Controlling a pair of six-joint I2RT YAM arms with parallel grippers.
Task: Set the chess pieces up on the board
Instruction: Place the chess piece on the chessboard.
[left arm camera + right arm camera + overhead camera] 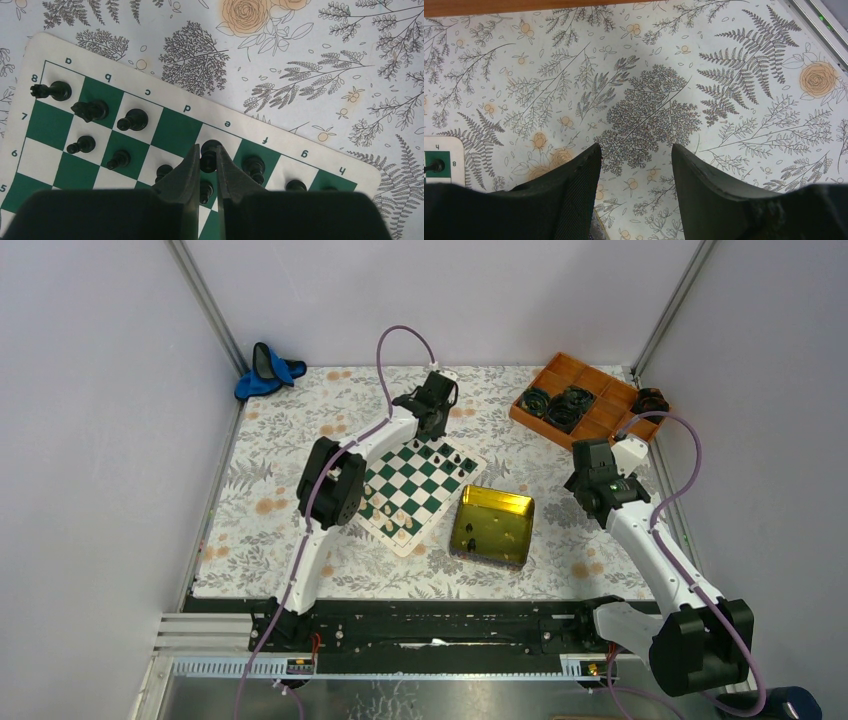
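- The board (pixel 432 502) lies flat on the floral surface (pixel 290 540). It is turned at an angle in front of my left arm, with a yellow tin tray (pixel 497 493) just to its right.
- Black pieces (pixel 132 120) stand in the two rows along its far edge. From the left wrist camera I can make out a rook (pixel 50 91) on the corner square by the letter a, and a knight (pixel 90 109) next to it.
- Cream-white pieces (pixel 400 521) stand in a small group on the near side of the board.
- My left hand (pixel 209 156) is down over the far row by the letter e. Its fingers (pixel 190 167) are closed against both sides of one black piece (pixel 211 146), so it is clamped on that piece. I cannot tell whether the piece's base touches the square.
- My right hand (pixel 634 155) hangs over the floral cloth to the right of the board and tin, its fingers spread wide apart.
- At the left edge of the right wrist view, a corner of the board shows with a lone black figure (pixel 436 166) on it.
- A few dark pieces (pixel 469 536) lie inside the tin tray, near its left side.
- An orange compartment tray (pixel 600 380) sits at the far right corner of the surface and holds black coiled items (pixel 560 405).
- A blue item (pixel 268 370) rests at the far left corner.
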